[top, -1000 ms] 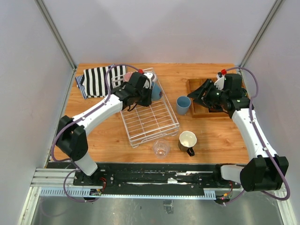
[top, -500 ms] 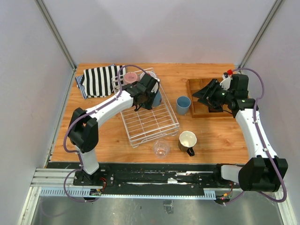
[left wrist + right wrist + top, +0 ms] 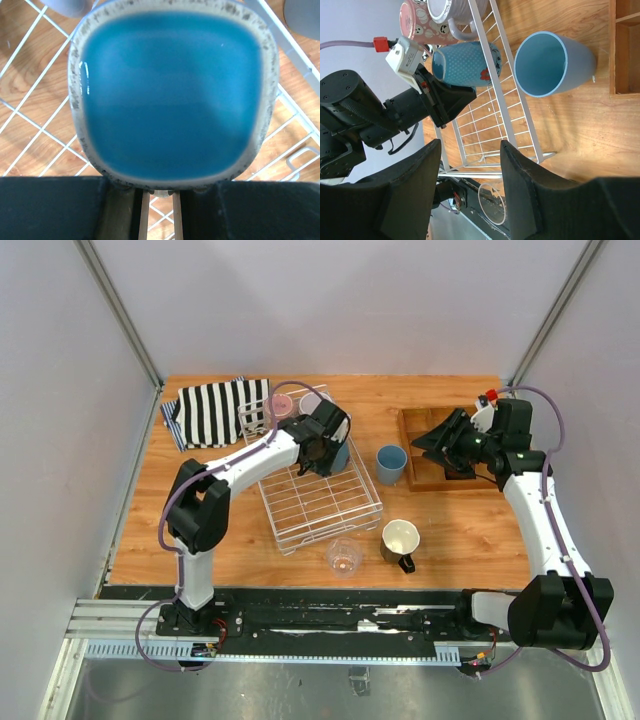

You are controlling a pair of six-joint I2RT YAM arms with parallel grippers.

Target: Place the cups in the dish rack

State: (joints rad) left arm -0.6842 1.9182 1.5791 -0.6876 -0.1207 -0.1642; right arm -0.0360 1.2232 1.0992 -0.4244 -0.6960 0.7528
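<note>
L gripper [image 3: 160, 183] at blue-grey mug [image 3: 172, 95] in dish rack [image 3: 320, 502], grip unclear; R gripper [image 3: 470, 145] spread, empty. Risk: mug may roll against pink mug [image 3: 420, 25].

A: What's the cloth [image 3: 213, 412] wearing?
B: Black and white stripes. The mug [image 3: 465, 63] in the white rack [image 3: 318, 498] is showing blue with pale dots; the tumbler [image 3: 552, 62] is looking light blue.

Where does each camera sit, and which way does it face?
Top external: above and behind the bases, looking down on the table; left arm and right arm show.
Left wrist: straight above the blue mug, looking into it, dish rack behind; own fingers along the bottom.
Right wrist: faces the light blue tumbler and rack; own fingers in the foreground.
Shared: all three show the mug and rack.
</note>
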